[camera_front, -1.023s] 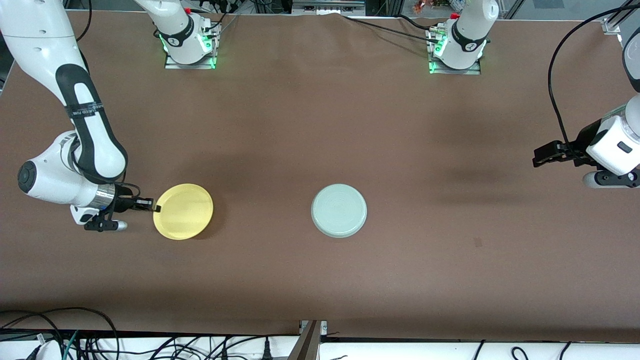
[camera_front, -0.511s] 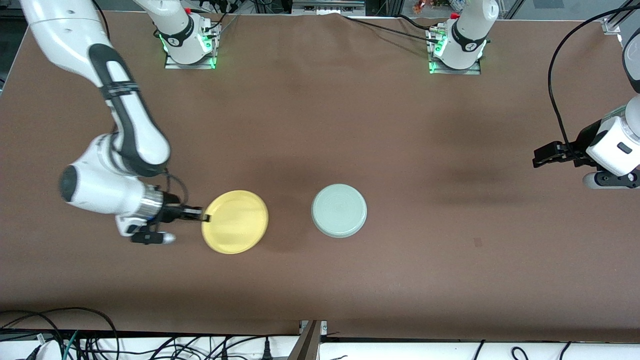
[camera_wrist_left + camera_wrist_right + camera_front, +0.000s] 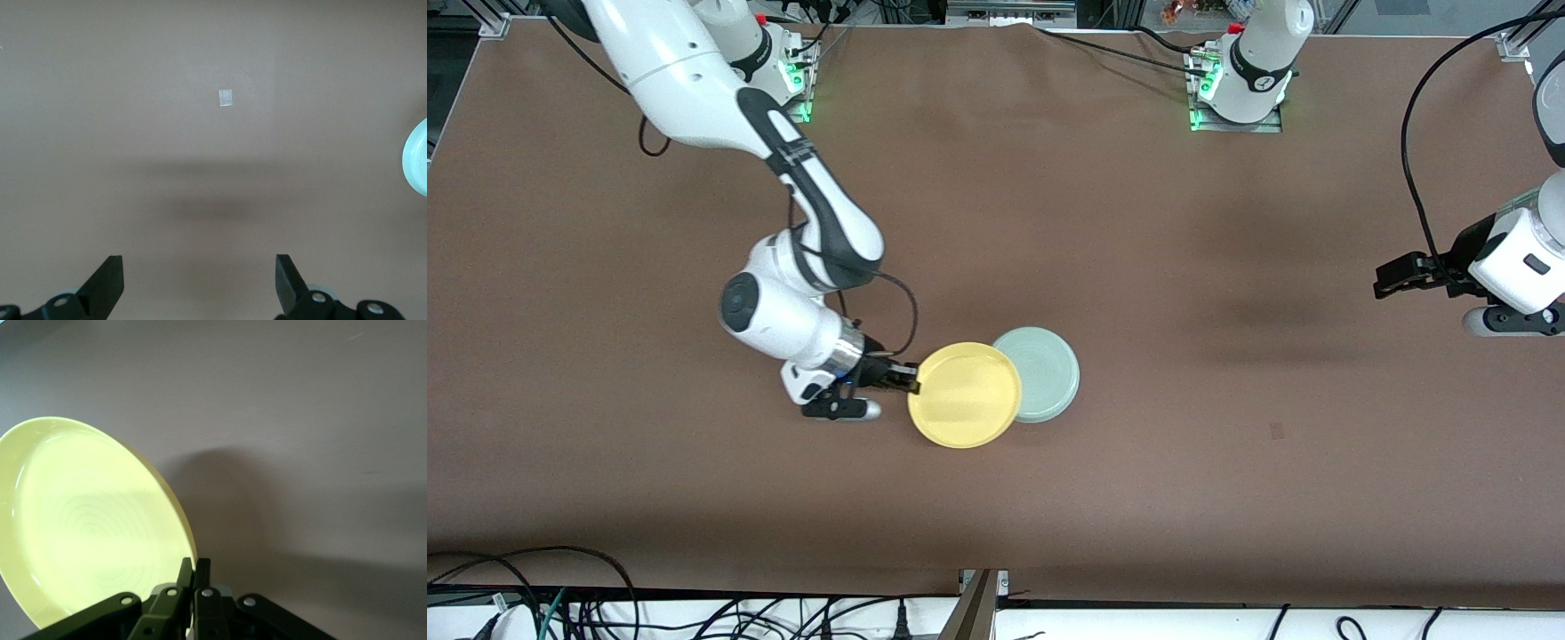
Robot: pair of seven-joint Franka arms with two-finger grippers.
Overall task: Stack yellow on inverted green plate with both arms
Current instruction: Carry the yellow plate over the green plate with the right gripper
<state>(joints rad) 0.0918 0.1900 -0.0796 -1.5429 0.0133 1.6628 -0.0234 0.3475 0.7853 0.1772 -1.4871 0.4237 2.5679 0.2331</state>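
your right end effector [image 3: 907, 380] is pinched tight on the rim of the yellow plate [image 3: 965, 394], low in the middle of the frame. a second ago it was way over at the frame's left; now the yellow plate overlaps the green plate [image 3: 1045, 382], so stacking looks close. nothing sits in either plate. your left end effector [image 3: 1389, 276] waits wide open, holding nothing, at the frame's right over the worktop [image 3: 1138, 498].

The left gripper [image 3: 200, 280] hangs over bare brown table [image 3: 133, 100], its two black fingers [image 3: 107, 283] spread wide with nothing between them. A small pale square mark [image 3: 226, 98] lies on the table, and an edge of the green plate [image 3: 417, 157] shows.
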